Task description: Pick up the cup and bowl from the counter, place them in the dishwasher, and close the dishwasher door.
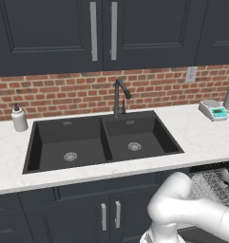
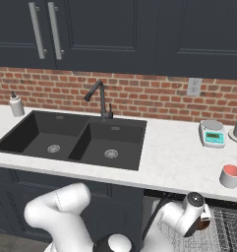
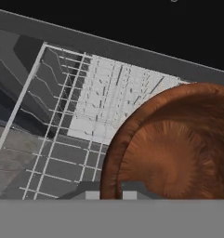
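Dark kitchen: navy cabinets with silver handles, red brick backsplash, white speckled desk (image 2: 174, 157) with a black double sink (image 1: 101, 140) and dark faucet (image 1: 119, 97). Soap bottle (image 1: 19, 118) at the sink's left, small kitchen scale (image 2: 212, 133) toward the right.

Tool (image 3: 111, 195) down low to the right of the sink, fingers nearly together, clamped on the rim of a brown wooden bowl (image 3: 171, 146). Directly under and beyond the bowl, the grey wire rack (image 3: 81, 116) of the open dishwasher (image 2: 223, 229); rack wires running lengthwise away from the hand. So next, probably, just a short drop and release, bowl mouth facing the camera, nothing between bowl and rack.

Cup (image 2: 231, 176), grey with a pink inside, upright on the desk near its front edge, above the dishwasher, up and to the right of the tool. Door not closed yet.
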